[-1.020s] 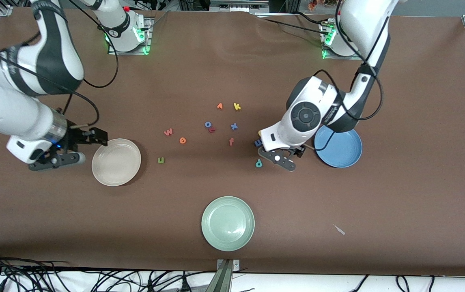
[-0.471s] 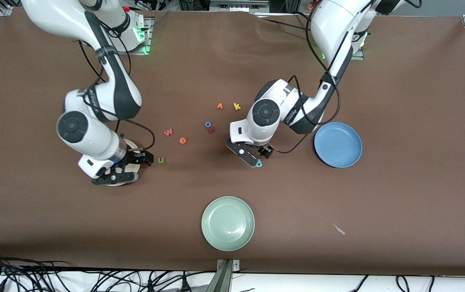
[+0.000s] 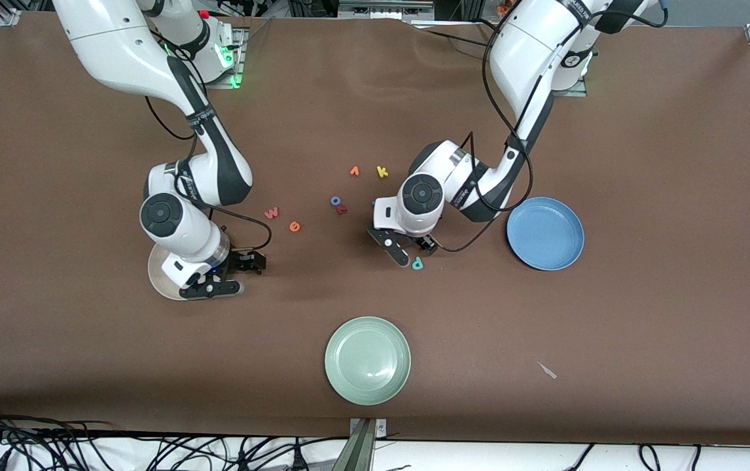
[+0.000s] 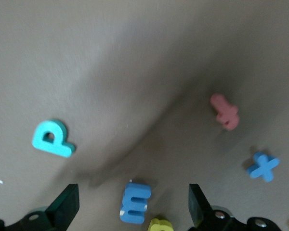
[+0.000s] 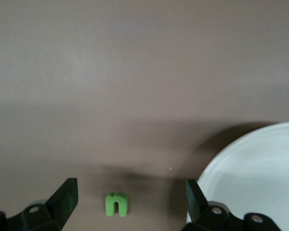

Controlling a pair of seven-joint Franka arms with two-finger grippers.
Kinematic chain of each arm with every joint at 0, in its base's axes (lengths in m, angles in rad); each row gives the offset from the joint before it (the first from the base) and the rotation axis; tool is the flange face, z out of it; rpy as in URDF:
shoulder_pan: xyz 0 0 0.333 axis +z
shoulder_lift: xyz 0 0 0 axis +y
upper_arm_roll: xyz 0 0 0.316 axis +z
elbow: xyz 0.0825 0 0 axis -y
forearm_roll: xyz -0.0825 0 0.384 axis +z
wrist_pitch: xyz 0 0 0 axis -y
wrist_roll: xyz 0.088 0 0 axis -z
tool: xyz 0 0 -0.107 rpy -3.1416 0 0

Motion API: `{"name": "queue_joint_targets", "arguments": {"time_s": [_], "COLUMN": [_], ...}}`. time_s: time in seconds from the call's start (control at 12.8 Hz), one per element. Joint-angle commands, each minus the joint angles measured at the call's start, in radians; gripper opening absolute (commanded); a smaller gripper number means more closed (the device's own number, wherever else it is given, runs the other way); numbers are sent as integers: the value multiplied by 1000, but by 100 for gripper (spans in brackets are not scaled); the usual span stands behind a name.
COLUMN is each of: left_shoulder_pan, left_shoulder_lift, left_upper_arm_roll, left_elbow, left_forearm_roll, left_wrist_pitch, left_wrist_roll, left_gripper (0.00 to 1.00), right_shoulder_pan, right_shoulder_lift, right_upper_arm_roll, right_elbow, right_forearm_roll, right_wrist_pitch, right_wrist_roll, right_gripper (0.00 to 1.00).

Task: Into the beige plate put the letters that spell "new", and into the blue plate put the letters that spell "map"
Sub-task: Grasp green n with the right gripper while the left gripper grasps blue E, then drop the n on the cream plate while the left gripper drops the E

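Observation:
My right gripper (image 3: pixel 234 275) hangs open just above the table beside the beige plate (image 3: pixel 159 282). The green n (image 5: pixel 116 204) lies between its fingers (image 5: pixel 65 197), untouched; the front view hides it. The pinkish-red w (image 3: pixel 271 212) and orange e (image 3: pixel 294 226) lie farther from the camera, toward the table's middle. My left gripper (image 3: pixel 411 250) is open low over the blue m (image 4: pixel 135 202), with the yellow a (image 4: pixel 160 225) next to it. The teal p (image 3: pixel 417 263) lies just nearer the camera. The blue plate (image 3: pixel 545 233) stands toward the left arm's end and holds nothing.
A pale green plate (image 3: pixel 367 360) sits near the front edge. Spare letters lie mid-table: a blue o (image 3: pixel 335 201), a small red letter (image 3: pixel 343 209), an orange one (image 3: pixel 354 171), a yellow k (image 3: pixel 382 172). The left wrist view shows a blue x (image 4: pixel 263 166) and a salmon-pink letter (image 4: pixel 225 111).
Both arms have swung in toward the letters. The right gripper crossed over the beige plate to the green n. The left gripper moved from beside the blue plate to over the m.

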Motion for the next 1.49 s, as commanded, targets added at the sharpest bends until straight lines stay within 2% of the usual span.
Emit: {"name": "queue_joint_targets", "arguments": {"time_s": [0.0, 0.16, 0.39, 0.47, 0.55, 0.71, 0.86, 1.02, 1.18, 1.25, 1.41], "left_shoulder_pan": [-14, -19, -20, -22, -22, -23, -22, -9, 20, 53, 135], "left_shoulder_lift": [-52, -54, -67, -75, -83, -83, -87, -109, -141, -159, -182], "left_upper_arm_roll": [4, 4, 4, 4, 4, 4, 6, 6, 16, 22, 22], "left_elbow": [-118, -159, -159, -159, -161, -161, -155, -147, -142, -142, -142], "left_forearm_roll": [37, 92, 96, 96, 96, 96, 96, 96, 96, 96, 96], "left_wrist_pitch": [82, 125, 121, 112, 107, 102, 96, 92, 58, 41, 6], "left_wrist_roll": [25, 25, 25, 25, 25, 22, 20, 19, 19, 20, 20], "left_gripper": [100, 97, 64, 50, 31, 13, 6, 5, 0, 0, 0], "right_shoulder_pan": [1, 6, 17, 20, 20, 21, 23, 24, 35, 35, 35], "right_shoulder_lift": [-24, -24, -24, -24, -24, -18, -19, -19, -19, -19, -21], "right_upper_arm_roll": [25, 26, 28, 28, 28, 28, 28, 28, 28, 28, 28], "right_elbow": [-81, -101, -127, -137, -147, -162, -164, -168, -168, -168, -168], "right_forearm_roll": [-4, -6, -6, -7, -9, -27, -32, -32, -33, -44, -53], "right_wrist_pitch": [61, 71, 98, 106, 120, 147, 147, 147, 147, 147, 144], "right_wrist_roll": [57, 84, 95, 109, 112, 112, 112, 112, 110, 110, 109], "right_gripper": [99, 99, 99, 98, 96, 92, 88, 80, 65, 56, 45]}}
